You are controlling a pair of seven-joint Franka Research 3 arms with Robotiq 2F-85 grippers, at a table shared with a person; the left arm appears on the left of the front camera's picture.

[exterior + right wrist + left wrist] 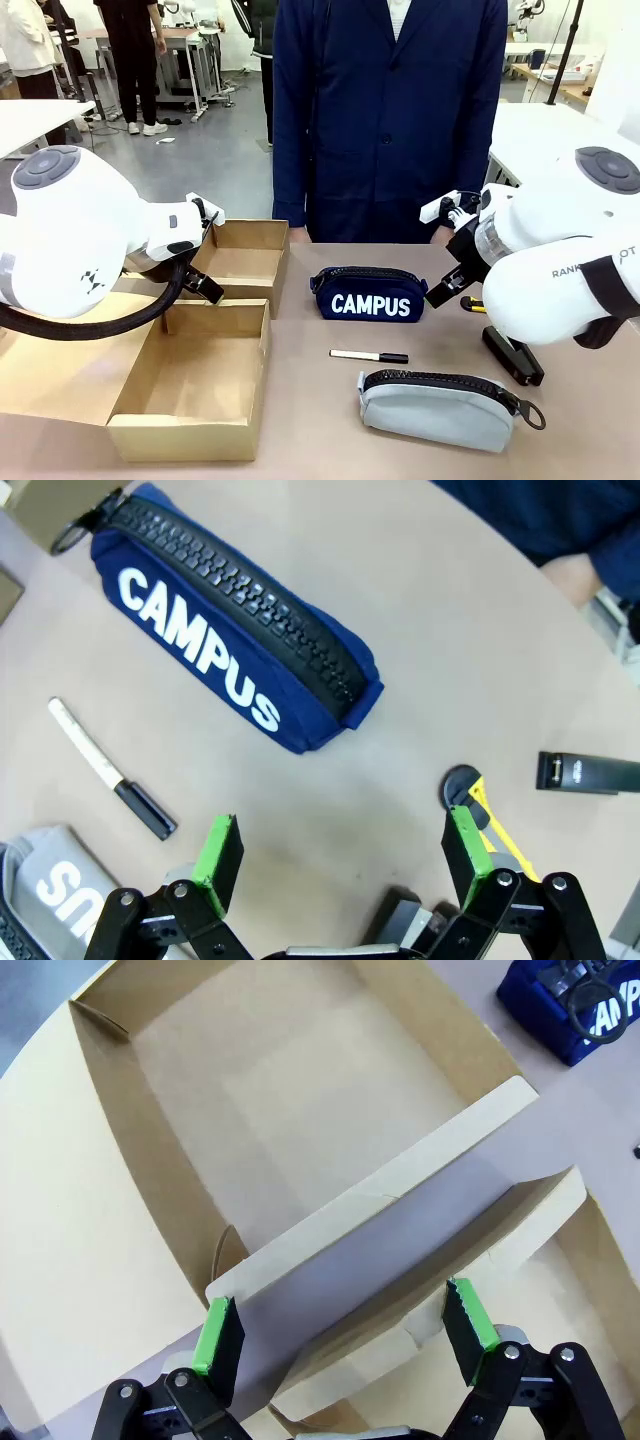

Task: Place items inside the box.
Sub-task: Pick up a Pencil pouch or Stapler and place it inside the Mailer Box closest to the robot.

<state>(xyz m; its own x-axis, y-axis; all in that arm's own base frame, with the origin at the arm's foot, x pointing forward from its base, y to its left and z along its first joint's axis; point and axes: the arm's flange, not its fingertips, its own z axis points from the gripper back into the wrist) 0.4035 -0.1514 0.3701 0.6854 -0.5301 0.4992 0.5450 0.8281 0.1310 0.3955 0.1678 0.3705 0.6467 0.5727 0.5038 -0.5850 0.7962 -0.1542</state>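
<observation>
Hovering both arms over the table. Two open cardboard boxes sit under my left gripper, jaws spread above their neighbouring walls. My right gripper is spread too: soft navy CAMPUS pouch at 11 o'clock, grey fabric pouch at 9, black stapler at 3, slim marker at 9.

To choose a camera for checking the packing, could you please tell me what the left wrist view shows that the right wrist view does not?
Left wrist, not right: the insides of the boxes, with the left jaws open above their walls. Right wrist, not left: the marker, grey pouch and stapler lying on the table, with the right jaws open over it. Both: box corners, the CAMPUS pouch and the table top.
</observation>
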